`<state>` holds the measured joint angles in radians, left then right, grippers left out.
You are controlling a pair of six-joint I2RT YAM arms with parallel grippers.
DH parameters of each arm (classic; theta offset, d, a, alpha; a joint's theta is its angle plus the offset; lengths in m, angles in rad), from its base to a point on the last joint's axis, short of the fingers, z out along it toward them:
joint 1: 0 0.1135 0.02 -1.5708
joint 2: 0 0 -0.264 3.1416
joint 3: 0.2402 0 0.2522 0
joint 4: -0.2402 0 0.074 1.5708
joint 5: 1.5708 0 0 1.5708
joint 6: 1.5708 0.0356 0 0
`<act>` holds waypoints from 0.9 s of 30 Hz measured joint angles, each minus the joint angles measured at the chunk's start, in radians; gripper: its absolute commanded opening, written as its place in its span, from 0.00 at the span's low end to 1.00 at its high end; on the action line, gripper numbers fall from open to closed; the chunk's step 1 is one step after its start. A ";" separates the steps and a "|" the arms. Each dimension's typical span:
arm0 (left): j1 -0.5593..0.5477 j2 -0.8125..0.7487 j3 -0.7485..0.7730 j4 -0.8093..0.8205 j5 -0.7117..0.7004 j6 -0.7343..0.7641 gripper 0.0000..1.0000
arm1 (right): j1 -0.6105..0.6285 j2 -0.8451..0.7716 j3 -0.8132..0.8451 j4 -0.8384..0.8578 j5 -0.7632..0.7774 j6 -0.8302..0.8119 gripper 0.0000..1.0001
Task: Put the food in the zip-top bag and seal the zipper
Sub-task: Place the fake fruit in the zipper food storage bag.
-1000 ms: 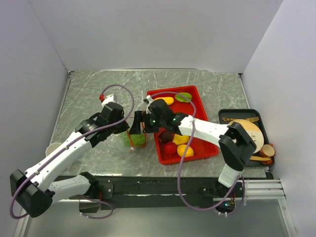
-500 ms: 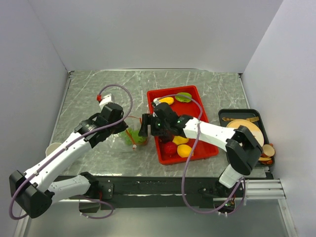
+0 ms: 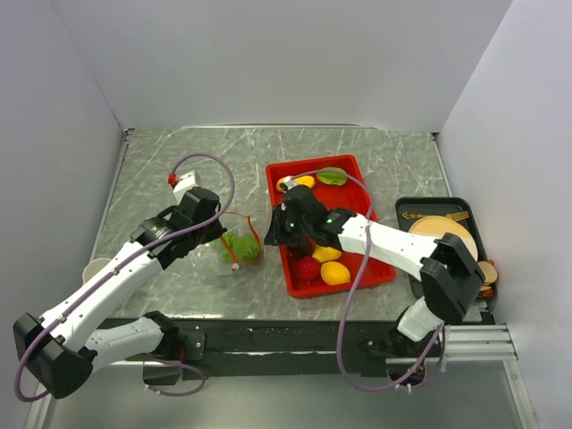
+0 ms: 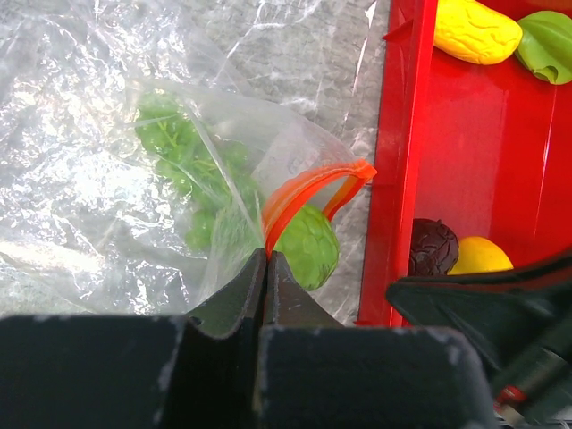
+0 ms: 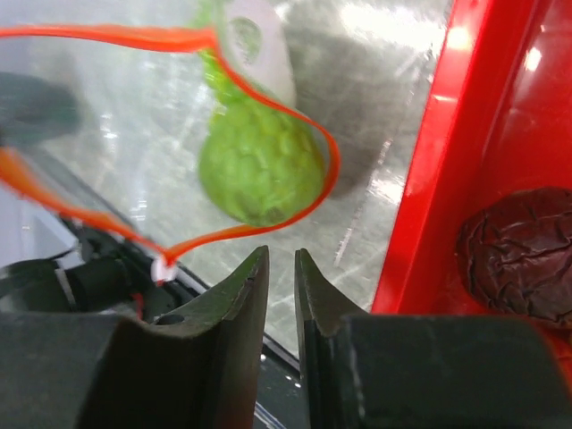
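The zip-top bag [image 3: 234, 248] lies on the table left of the red tray [image 3: 357, 192], with green food [image 3: 242, 243] inside. My left gripper [image 4: 266, 256] is shut on the orange zipper [image 4: 313, 183] at the bag's mouth. A knobbly green fruit [image 4: 308, 246] and a leafy green piece [image 4: 179, 152] show through the plastic. My right gripper [image 5: 281, 255] hovers between the bag and the tray's left wall, jaws a narrow gap apart with nothing between them. The zipper's white tip [image 5: 164, 266] hangs just left of it. A dark red piece [image 5: 527, 250], yellow pieces [image 3: 335, 273] and a red one [image 3: 308, 268] lie in the tray.
A yellow-orange piece [image 3: 299, 182] and a green leaf [image 3: 332, 176] sit at the tray's far end. A black tray with a tan plate [image 3: 438, 234] and wooden cutlery stands at the right edge. A paper cup [image 3: 96, 268] stands near the left wall.
My right gripper has drawn back from the bag's mouth toward the tray, and its jaws have narrowed from wide open. The left gripper has kept its hold and shifted slightly left.
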<state>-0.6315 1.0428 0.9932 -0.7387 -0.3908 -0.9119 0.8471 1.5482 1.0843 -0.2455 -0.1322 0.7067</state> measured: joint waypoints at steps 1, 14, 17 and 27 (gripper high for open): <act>0.000 0.000 0.000 0.000 0.001 0.000 0.04 | 0.002 0.014 0.010 -0.013 0.000 -0.002 0.26; 0.000 0.002 0.000 0.010 0.027 0.001 0.04 | 0.054 0.306 0.270 -0.161 -0.006 -0.077 0.30; 0.000 0.002 0.000 0.016 0.028 0.001 0.04 | 0.055 0.300 0.244 -0.085 -0.090 -0.065 0.32; 0.000 0.015 0.000 0.024 0.048 0.001 0.04 | 0.054 0.319 0.211 0.164 -0.330 0.011 0.39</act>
<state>-0.6315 1.0576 0.9928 -0.7147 -0.3428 -0.9112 0.9009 1.8668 1.2949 -0.0811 -0.4622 0.7181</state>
